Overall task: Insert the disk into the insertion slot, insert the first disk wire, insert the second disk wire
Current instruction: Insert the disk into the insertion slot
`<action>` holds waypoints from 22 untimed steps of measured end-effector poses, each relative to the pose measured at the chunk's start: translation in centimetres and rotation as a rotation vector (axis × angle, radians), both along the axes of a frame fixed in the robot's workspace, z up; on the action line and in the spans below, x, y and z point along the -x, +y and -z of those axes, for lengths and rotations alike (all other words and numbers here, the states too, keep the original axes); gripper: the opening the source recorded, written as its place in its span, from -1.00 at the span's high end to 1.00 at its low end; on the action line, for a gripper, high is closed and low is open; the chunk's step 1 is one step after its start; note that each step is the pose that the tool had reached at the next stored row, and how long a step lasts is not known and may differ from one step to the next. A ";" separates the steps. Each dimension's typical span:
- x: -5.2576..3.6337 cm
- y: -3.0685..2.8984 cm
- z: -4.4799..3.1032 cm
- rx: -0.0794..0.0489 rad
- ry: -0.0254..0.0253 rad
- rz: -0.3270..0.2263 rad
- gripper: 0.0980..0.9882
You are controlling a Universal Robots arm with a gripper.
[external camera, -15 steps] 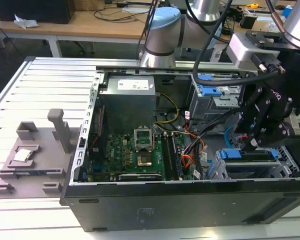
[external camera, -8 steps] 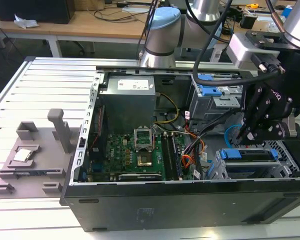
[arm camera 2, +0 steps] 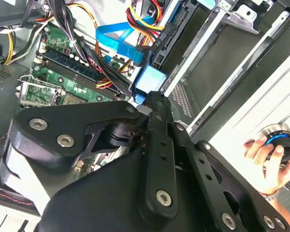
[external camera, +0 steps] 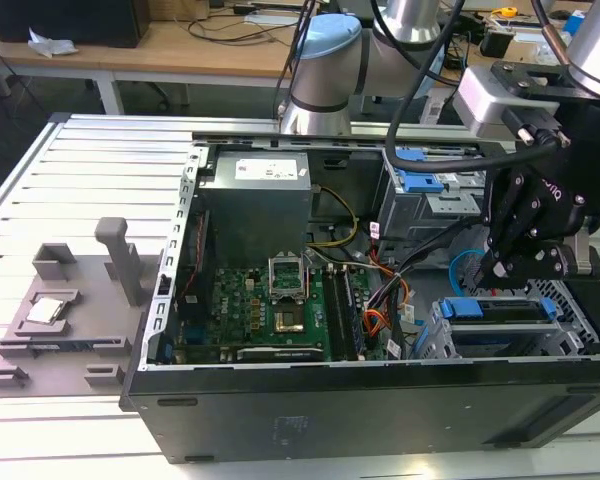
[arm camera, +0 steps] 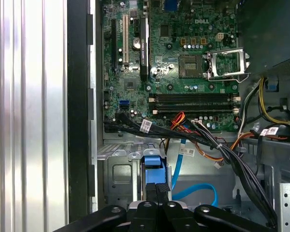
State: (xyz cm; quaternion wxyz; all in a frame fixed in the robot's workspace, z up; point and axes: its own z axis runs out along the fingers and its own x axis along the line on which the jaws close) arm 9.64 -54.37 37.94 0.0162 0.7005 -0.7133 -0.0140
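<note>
The disk's bright blue carrier (external camera: 492, 308) lies in the insertion slot (external camera: 442, 340), a silver perforated cage at the case's front corner on the exterior view's right. My gripper (external camera: 498, 270) hangs just above it. In the first wrist view the gripper (arm camera: 155, 186) has its two black fingers pressed together, tips against the carrier's blue end (arm camera: 152, 164), with the cage wall (arm camera: 118, 174) beside it. The second wrist view shows the gripper (arm camera 2: 154, 96) touching the same blue end (arm camera 2: 150, 79). A loose blue flat cable (arm camera: 198, 191) and a black connector on coloured wires (arm camera 2: 166, 41) lie close by.
The open case holds a green motherboard (external camera: 280, 300) and a bundle of black wires (arm camera: 232, 154) crossing near the cage. A taller grey bay with a blue clip (external camera: 420, 182) stands behind. A person's hand (arm camera 2: 261, 154) holds a round knob outside the case. A grey fixture (external camera: 60, 310) lies on the slatted table.
</note>
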 end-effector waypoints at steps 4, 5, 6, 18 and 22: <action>-1.01 0.04 0.00 0.000 0.0000 0.000 0.98; -1.23 0.05 0.00 0.000 0.0001 0.000 0.98; -1.37 0.05 0.01 0.000 0.0002 0.000 0.98; -1.80 0.04 1.98 0.000 0.0014 0.000 0.98; -1.80 0.04 2.00 0.000 0.0013 0.000 0.98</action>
